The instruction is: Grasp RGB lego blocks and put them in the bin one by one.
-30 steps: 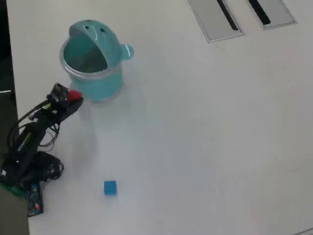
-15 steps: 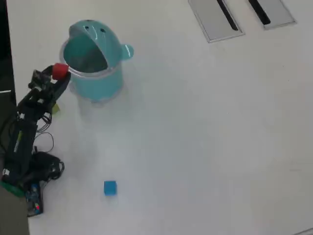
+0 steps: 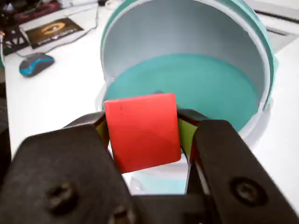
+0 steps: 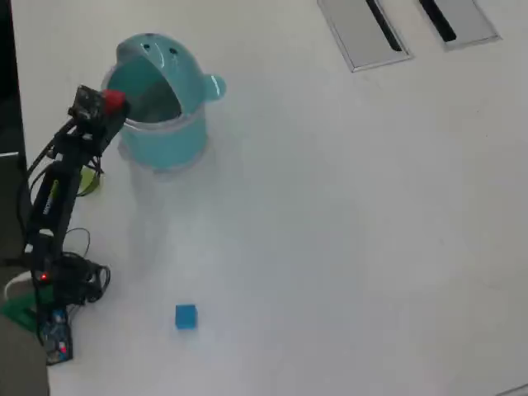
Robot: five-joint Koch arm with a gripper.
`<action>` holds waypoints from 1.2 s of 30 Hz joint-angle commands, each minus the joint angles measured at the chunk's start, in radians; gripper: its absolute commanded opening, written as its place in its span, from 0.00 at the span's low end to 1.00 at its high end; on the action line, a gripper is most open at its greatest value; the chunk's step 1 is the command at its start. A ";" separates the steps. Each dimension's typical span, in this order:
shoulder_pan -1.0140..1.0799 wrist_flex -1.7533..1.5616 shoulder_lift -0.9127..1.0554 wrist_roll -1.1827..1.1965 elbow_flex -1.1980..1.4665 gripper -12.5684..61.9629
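gripper (image 3: 142, 140) is clamped on the red block (image 3: 141, 131), one jaw pressing each side face, block square to the jaws and sticking up above them in the wrist view. in the overhead view the gripper (image 4: 113, 105) sits at the 9 o'clock edge of the bin (image 4: 169, 142), with the red block (image 4: 113, 101) right at the clear rim, apparently just over or barely outside it; cannot tell which from above. key relation: the bin opening lies toward 3 o'clock from the block in the overhead view, and straight ahead at 12 o'clock in the wrist view, where the teal floor of the bin (image 3: 205, 88) fills the frame beyond the block and the domed hood arches over the far side. judgement: the carry is nearly done; a short advance toward 3 o'clock should put the block clear of the rim before release, otherwise it may clip the rim and fall outside. the blue block (image 4: 186, 317) lies on the table (image 4: 346, 231) well apart, at about 6 o'clock from the bin. a yellow-green block (image 4: 89, 183) shows partly behind the arm, near 8 o'clock from the bin. two blocks left to fetch, by this count.
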 commanded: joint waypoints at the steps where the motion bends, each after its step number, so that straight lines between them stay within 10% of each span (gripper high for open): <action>1: -0.006 -0.098 -0.003 -0.005 -0.127 0.30; 24: -0.011 -0.275 -0.267 -0.052 -0.207 0.31; 36: -0.037 -0.278 -0.295 -0.383 -0.202 0.51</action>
